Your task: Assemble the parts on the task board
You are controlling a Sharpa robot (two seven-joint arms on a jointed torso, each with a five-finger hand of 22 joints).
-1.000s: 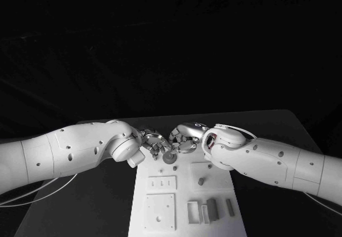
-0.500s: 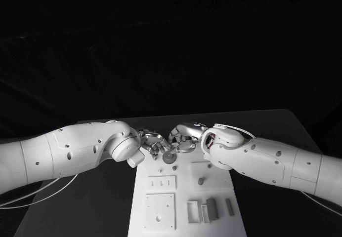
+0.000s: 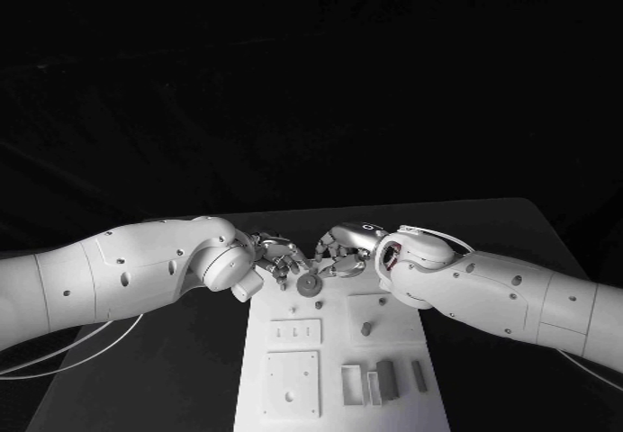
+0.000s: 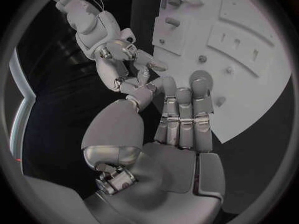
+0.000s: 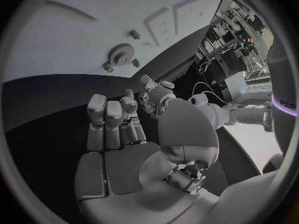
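Observation:
The white task board (image 3: pixel 340 355) runs down the middle of the black table. A grey gear (image 3: pixel 308 284) lies at its far end, also seen as the toothed gear (image 5: pixel 121 54) and the round gear (image 4: pixel 201 78). My left hand (image 3: pixel 276 257) and right hand (image 3: pixel 340 252) meet just above that end, fingers stretched out and holding nothing. The left hand's fingertips (image 4: pixel 181 92) reach right up to the gear; I cannot tell whether they touch it. The right hand's fingers (image 5: pixel 113 115) stop short of the gear, over the board's far end.
Nearer on the board are a short grey peg (image 3: pixel 366 330), two small studs (image 3: pixel 318 306), a slotted white plate (image 3: pixel 294 333), a larger white plate (image 3: pixel 293 384) and several upright grey bars (image 3: pixel 385 376). Black table surface (image 3: pixel 156 378) lies on both sides.
Both arms have shifted slightly, the right one a little to the right. The gear stays in place at the board's far end.

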